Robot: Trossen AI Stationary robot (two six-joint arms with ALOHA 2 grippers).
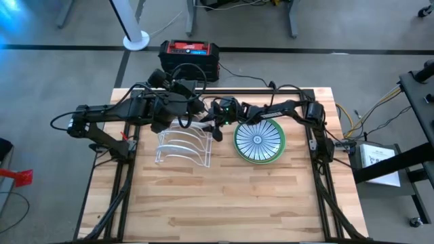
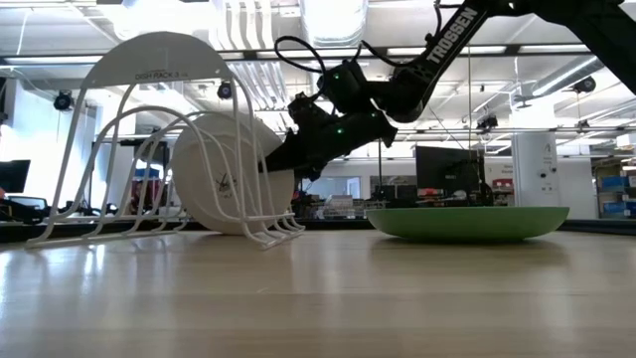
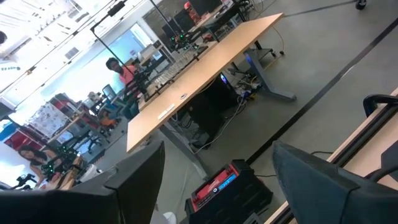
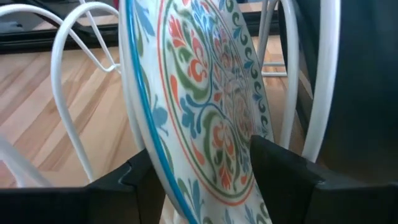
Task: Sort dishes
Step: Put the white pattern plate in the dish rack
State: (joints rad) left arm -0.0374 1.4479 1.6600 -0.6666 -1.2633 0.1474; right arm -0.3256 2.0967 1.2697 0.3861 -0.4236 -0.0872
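Two arms reach over the tabletop (image 1: 224,203), each ending in one gripper: the left gripper (image 3: 217,168) and the right gripper (image 1: 218,127). One white wire rack (image 1: 182,148) holds one patterned plate (image 4: 205,106). At three o'clock from the rack lies green tableware; whether it is one plate or more cannot be told.
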